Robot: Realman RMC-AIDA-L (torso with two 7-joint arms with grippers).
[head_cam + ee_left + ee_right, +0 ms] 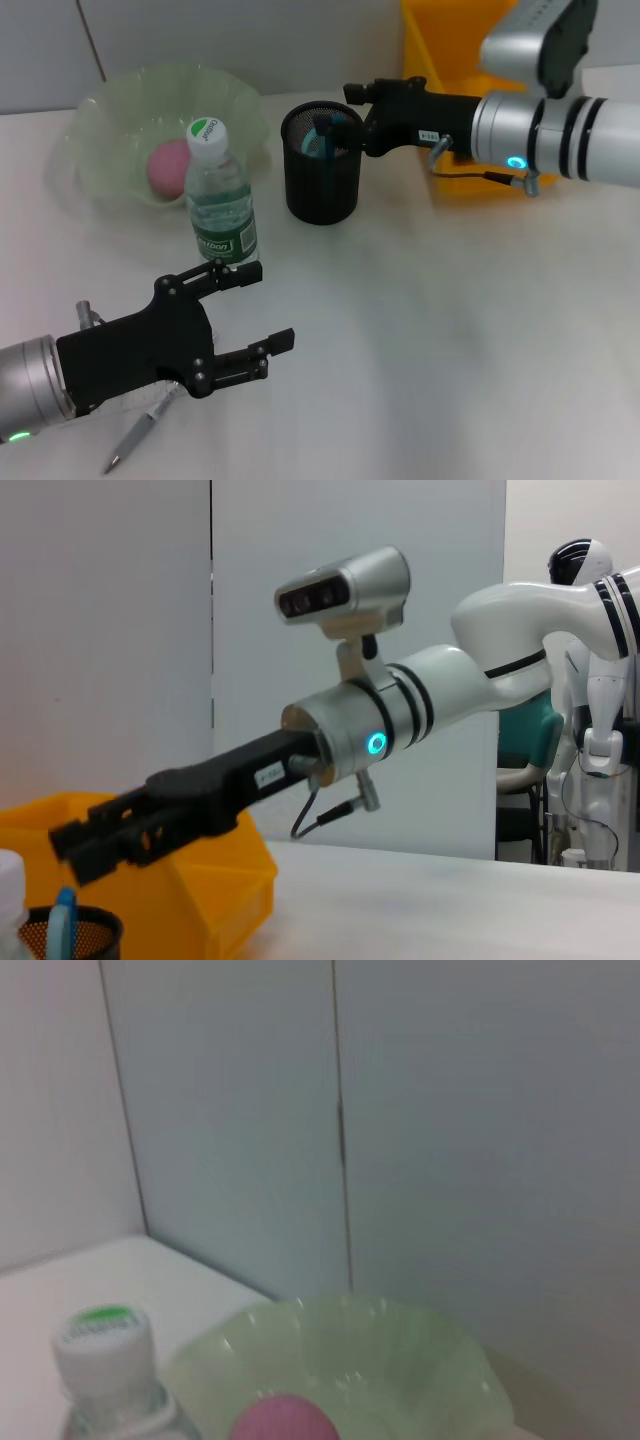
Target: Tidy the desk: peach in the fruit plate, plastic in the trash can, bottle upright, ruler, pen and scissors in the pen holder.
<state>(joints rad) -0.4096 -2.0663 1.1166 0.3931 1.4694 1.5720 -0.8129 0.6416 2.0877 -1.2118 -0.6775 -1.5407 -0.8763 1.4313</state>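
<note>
My left gripper [250, 318], fingers apart, hovers just above the pen [140, 433], which lies diagonally near-left; the pen holder [321, 165] stands back centre.

Upright bottle [220, 195] close before left fingers [235, 275]

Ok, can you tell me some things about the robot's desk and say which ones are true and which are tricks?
1. The bottle stands upright with its cap on. True.
2. The peach lies on the bare table. False: it sits in the green fruit plate.
3. The right gripper is at the rim of the black pen holder. True.
4. The pen is in the pen holder. False: it lies on the table under the left gripper.
5. The left gripper is shut on the bottle. False: it is open, beside the bottle's base.
</note>
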